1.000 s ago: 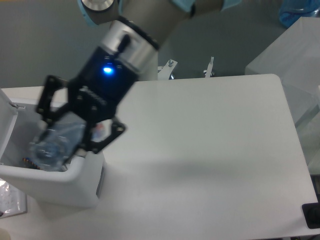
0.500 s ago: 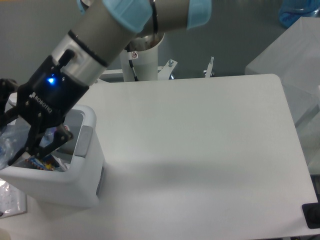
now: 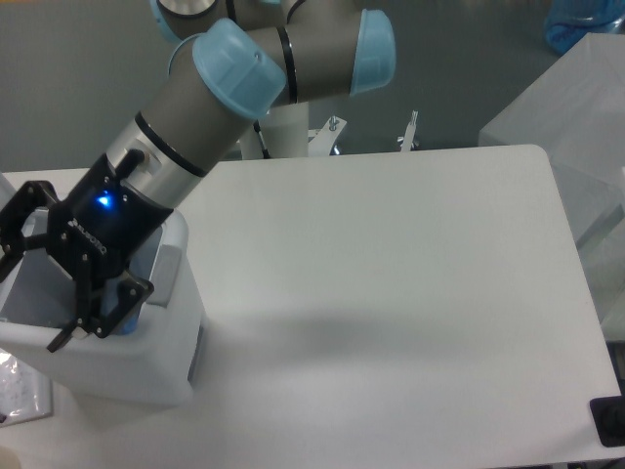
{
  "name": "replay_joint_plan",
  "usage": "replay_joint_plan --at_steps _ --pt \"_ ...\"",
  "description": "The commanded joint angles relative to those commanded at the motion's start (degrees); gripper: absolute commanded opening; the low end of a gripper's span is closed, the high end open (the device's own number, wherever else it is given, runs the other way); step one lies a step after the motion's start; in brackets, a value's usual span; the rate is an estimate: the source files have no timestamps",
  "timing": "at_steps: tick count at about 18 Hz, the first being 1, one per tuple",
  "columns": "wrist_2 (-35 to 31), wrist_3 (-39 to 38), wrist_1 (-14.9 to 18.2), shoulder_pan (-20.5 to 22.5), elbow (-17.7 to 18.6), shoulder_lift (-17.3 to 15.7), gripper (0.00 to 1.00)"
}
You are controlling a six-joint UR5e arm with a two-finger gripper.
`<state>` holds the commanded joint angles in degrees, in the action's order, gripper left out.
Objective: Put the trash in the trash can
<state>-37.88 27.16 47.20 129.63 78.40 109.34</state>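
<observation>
Fixed camera: claw (image 3: 39,283) spread wide, nothing visibly held, positioned over the open top of the trash can (image 3: 127,366) at the table's (image 3: 410,293) left edge. Bottle not discernible inside. Wrapper (image 3: 20,386) lies beside the can, below-left of the claw.

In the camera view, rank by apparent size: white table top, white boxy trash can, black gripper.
1. White table top
2. White boxy trash can, partly hidden
3. Black gripper, nearer the camera, so likely looks oversized; unsure against the can.
</observation>
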Motion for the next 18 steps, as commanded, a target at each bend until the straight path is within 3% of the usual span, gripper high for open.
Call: replay_joint_plan --at_steps 5,11,14,18 --pt "0.0 0.09 0.09 7.64 0.0 0.35 1.0" --pt "0.0 3.94 0.09 19.94 0.44 2.89 1.0" --pt "-0.52 7.81 0.26 23.65 0.88 4.83 1.0" --pt "-12.88 14.13 0.53 24.62 1.49 5.27 1.0"
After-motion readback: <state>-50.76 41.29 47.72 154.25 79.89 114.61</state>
